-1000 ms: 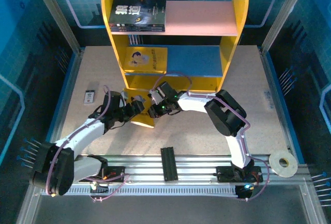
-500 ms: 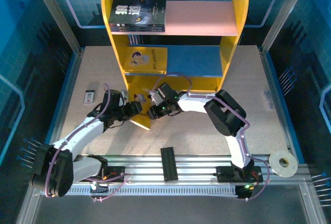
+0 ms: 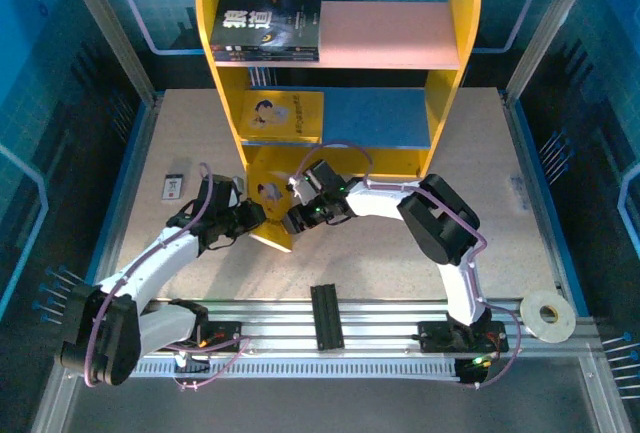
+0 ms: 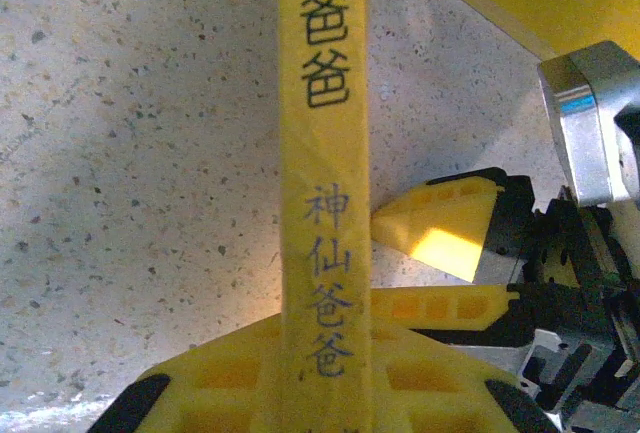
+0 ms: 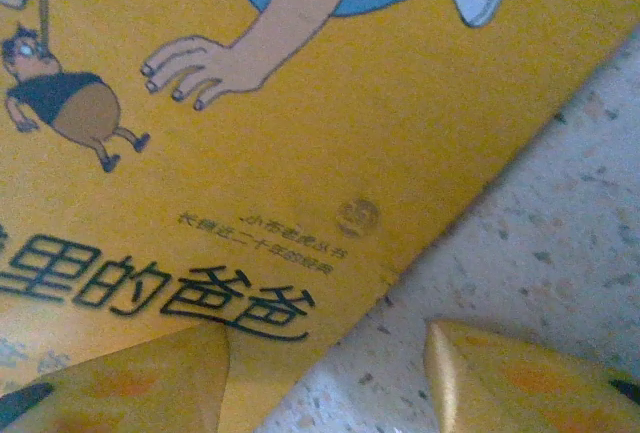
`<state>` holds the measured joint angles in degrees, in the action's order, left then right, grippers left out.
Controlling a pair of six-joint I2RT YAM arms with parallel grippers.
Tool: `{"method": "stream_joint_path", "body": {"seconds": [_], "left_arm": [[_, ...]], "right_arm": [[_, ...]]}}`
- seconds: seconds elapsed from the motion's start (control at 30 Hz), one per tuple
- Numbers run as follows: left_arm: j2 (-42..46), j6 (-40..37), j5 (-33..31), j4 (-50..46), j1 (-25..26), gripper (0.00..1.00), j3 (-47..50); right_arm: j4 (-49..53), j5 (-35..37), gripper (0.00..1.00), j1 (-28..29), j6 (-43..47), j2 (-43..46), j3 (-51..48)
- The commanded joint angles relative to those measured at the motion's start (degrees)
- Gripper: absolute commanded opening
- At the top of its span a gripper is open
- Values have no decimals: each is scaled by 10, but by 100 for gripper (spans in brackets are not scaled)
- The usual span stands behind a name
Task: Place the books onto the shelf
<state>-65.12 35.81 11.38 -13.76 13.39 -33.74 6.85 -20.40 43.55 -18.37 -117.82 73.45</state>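
Far left on the speckled table [image 3: 400, 243], well apart from everything else: a small white-and-black card [image 3: 174, 187], lying flat. Next rightward, the left gripper [image 3: 255, 216], pressed together on a yellow book [image 3: 277, 236] and pinching it at the spine; from the left wrist, yellow fingers [image 4: 200, 393] flanking that spine [image 4: 325, 203], black Chinese characters running down it, table behind. Book held up on edge just in front of the foot of the shelf's left side panel; cannot tell whether touching the table. Just right of the book, the right gripper [image 3: 294, 219], spread, with nothing clamped: from the right wrist, two yellow fingertips [image 5: 520, 373] apart, bare table in the gap, the cartoon cover [image 5: 330, 153] above and beside the left one. Near the front edge, a black bar [image 3: 326, 316] across the aluminium rails. Behind, mid-table, the shelf [image 3: 222, 43]: a dark book [image 3: 266, 28] flat at the left end of the pink upper board, a second yellow book [image 3: 283, 116] flat at the left end of the blue lower board. Far right, on the rails, a tape roll [image 3: 547, 315].
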Motion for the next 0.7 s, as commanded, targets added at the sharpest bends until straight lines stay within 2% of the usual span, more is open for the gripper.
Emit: {"method": "stream_joint_path", "body": {"seconds": [0.0,0.2,0.3,0.4,0.5,0.67], "left_arm": [[20,-13,12,-2,1,1,-26],[72,12,56,11,1,0,-34],[121,43,86,27,1,0,-41],[153,52,97,6,2,0,-75],[165,63,100,9,1,0,-104],[141,112,59,109,2,0,-119]], "right_arm": [[56,21,59,-20,5,26,-25],[44,17,62,-38,-7,103,-69],[29,10,63,-48,-20,164,-103],[26,12,63,-56,-24,225,-128],[27,18,64,-63,-28,286,-149],[9,12,66,-81,-60,383,-177]]}}
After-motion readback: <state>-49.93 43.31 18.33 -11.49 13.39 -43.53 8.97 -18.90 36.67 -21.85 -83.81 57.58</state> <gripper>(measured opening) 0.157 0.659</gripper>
